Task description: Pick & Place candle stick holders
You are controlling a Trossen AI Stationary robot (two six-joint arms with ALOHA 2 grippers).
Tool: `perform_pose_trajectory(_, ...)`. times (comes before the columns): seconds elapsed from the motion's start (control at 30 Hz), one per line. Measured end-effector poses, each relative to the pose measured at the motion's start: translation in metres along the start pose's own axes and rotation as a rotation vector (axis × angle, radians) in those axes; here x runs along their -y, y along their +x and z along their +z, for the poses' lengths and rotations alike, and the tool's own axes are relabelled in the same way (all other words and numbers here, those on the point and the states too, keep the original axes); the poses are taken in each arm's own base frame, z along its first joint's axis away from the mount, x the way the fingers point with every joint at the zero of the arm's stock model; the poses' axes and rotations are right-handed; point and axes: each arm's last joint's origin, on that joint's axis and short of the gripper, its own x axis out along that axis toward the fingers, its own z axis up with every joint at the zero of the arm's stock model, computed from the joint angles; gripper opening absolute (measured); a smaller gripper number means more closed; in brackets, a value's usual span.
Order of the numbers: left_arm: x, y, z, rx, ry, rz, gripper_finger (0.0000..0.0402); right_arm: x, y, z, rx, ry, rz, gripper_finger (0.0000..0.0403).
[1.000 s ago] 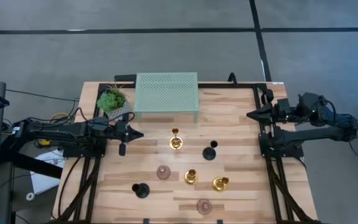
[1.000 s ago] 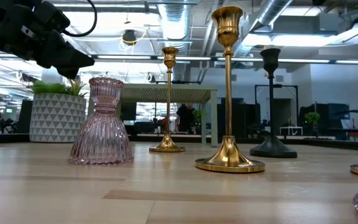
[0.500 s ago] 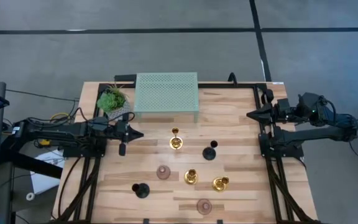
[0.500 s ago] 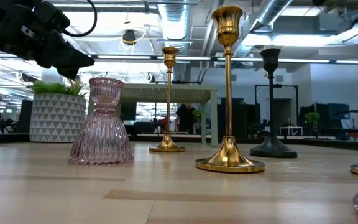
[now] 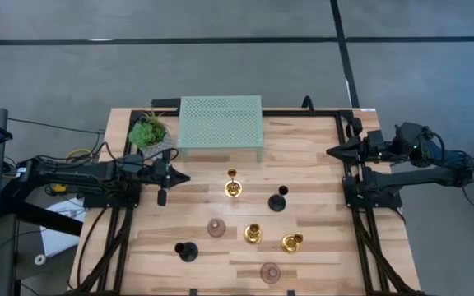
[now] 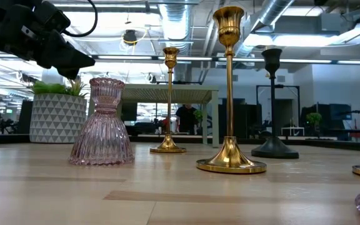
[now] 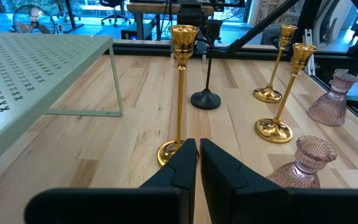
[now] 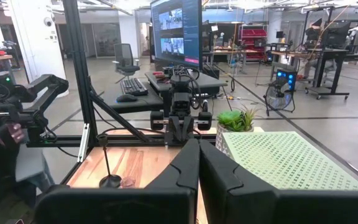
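Hovering — left gripper [image 5: 186, 177]: raised over the worktop [image 5: 319, 247] at its left edge, fingers [image 7: 180, 165] pressed nearly together, holding nothing.
Right gripper [image 5: 330, 151]: parked at the right edge of the worktop, well apart from every holder; fingers [image 8: 185, 163] closed together, empty.
Gold holder A [image 5: 233, 188]: upright, nearest to the left fingers and straight ahead of their tips; in the left wrist view [image 7: 180, 93] its base sits just beyond the fingertips, not touching.
Gold holders B [image 5: 253, 234] and C [image 5: 292, 242]: upright, side by side, farther out from the left fingers and to one side.
Black holder D [image 5: 278, 201]: upright, beyond gold holder A as seen from the left fingers; between both grippers.
Black holder E [image 5: 187, 251]: near the front edge, well off to the side of the left fingers.
Pink holder F [image 5: 216, 228]: squat, upright, between black holder E and gold holder B.
Pink holder G [image 5: 270, 272]: at the front edge, farthest from both sets of fingers.
Green perforated shelf [image 5: 220, 123]: at the back of the worktop, carrying nothing.
Potted plant [image 5: 149, 134]: just beside the shelf, behind the left fingers.
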Motion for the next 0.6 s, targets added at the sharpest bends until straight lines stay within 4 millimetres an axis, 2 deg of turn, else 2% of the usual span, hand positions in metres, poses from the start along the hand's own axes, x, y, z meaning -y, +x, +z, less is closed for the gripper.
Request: perform_pose_trajectory(0.6, 0.0, 0.0, 0.0007, 0.007, 0.0, 0.0, 0.0021, 0.0, 0.0001, 0.0, 0.0, 0.0, 0.0, 0.0)
